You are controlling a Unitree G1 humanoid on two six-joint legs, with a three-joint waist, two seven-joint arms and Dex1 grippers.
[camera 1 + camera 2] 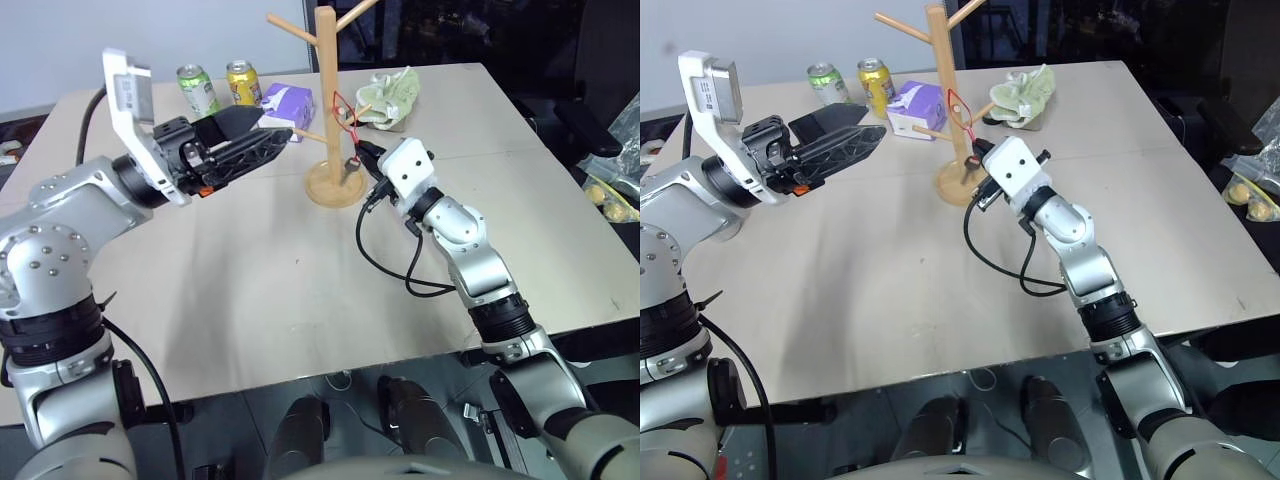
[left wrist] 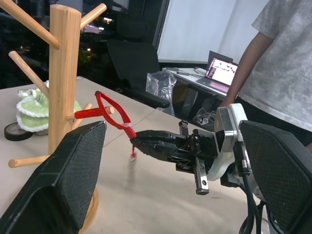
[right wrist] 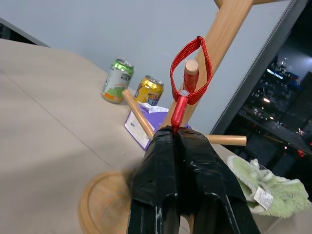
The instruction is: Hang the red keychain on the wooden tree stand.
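The wooden tree stand (image 1: 325, 95) rises from its round base (image 1: 335, 187) at the far middle of the table. My right gripper (image 3: 176, 130) is shut on the red keychain (image 3: 191, 68), level with a low peg on the stand's right side. In the right wrist view the red loop rings that peg's tip (image 3: 191, 67). In the left wrist view the red loop (image 2: 109, 114) lies over the same peg. My left gripper (image 1: 275, 123) hovers open and holds nothing, just left of the stand, pointing at it.
A green can (image 1: 198, 90), a yellow can (image 1: 243, 82) and a purple box (image 1: 287, 100) stand behind my left gripper. A green cloth (image 1: 390, 95) lies right of the stand. A person (image 2: 278, 53) stands beyond the table's right side near a laptop (image 2: 222, 73).
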